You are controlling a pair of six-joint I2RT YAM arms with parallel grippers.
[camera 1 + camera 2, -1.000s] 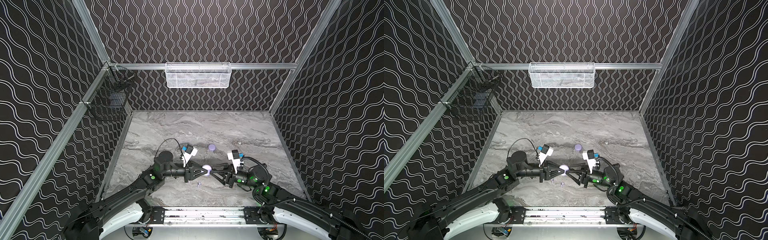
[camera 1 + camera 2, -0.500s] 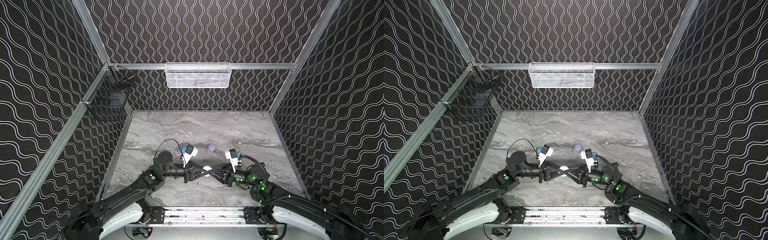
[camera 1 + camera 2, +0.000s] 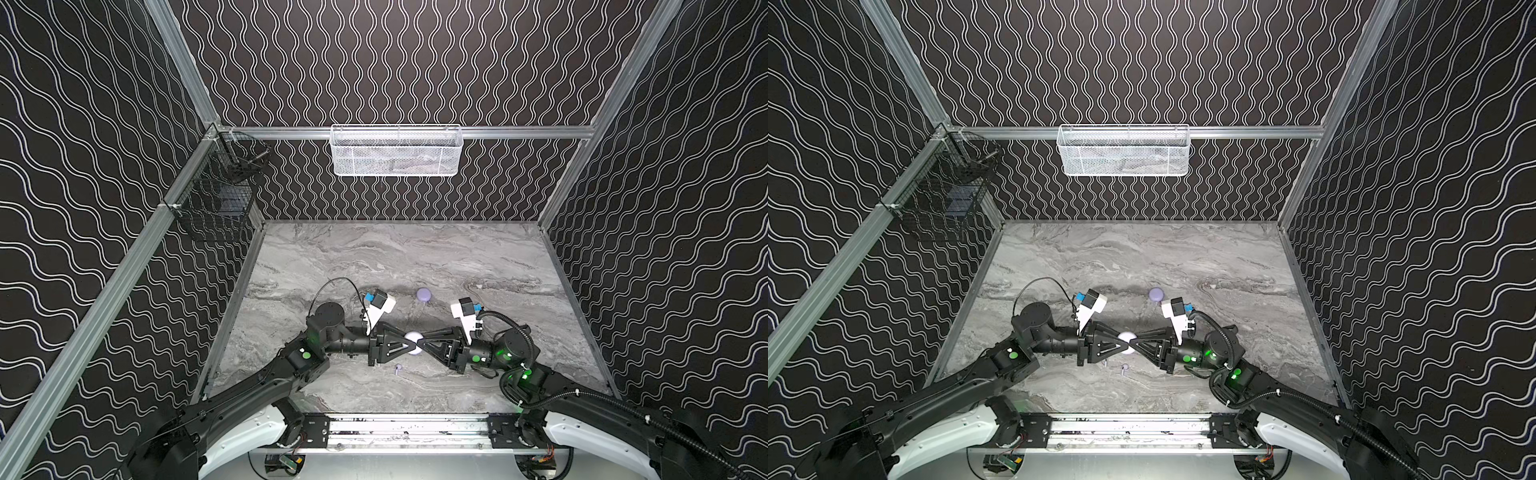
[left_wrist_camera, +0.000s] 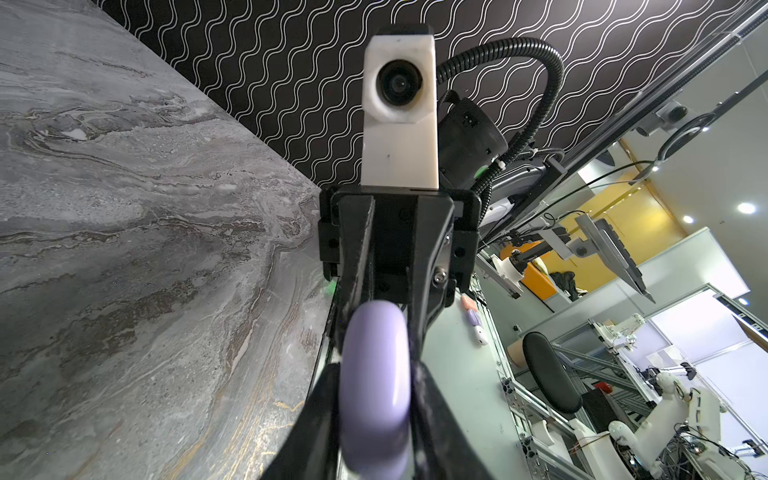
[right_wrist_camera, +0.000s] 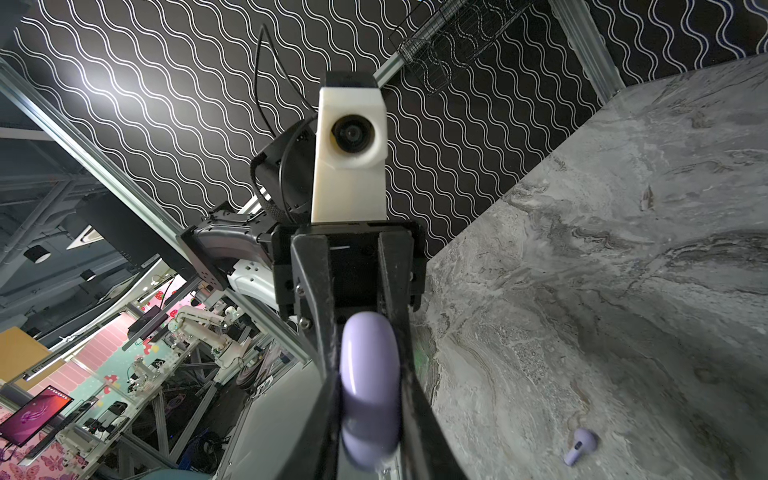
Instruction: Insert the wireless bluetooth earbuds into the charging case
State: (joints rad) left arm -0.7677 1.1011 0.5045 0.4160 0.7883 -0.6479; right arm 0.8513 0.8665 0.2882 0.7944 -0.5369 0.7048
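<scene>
Lavender case (image 4: 376,390) edge-on, inside hidden, right fingers (image 5: 424,432) clamped on it, left fingers (image 4: 307,428) flanking, grip unclear, one earbud (image 5: 579,446) nearby

**Layout on the grey marble-patterned tabletop (image 3: 457,257)**
We find the lavender round plastic charging case (image 4: 376,390) at front centre, between the black left gripper (image 3: 405,344) and the black right gripper (image 3: 423,345). A small lavender plastic earbud (image 3: 398,368) lies just before it; a second lavender round case (image 3: 423,294) sits behind. On the back wall hangs a white mesh basket (image 3: 397,151); on the left wall, a black wire basket (image 3: 216,208).
</scene>
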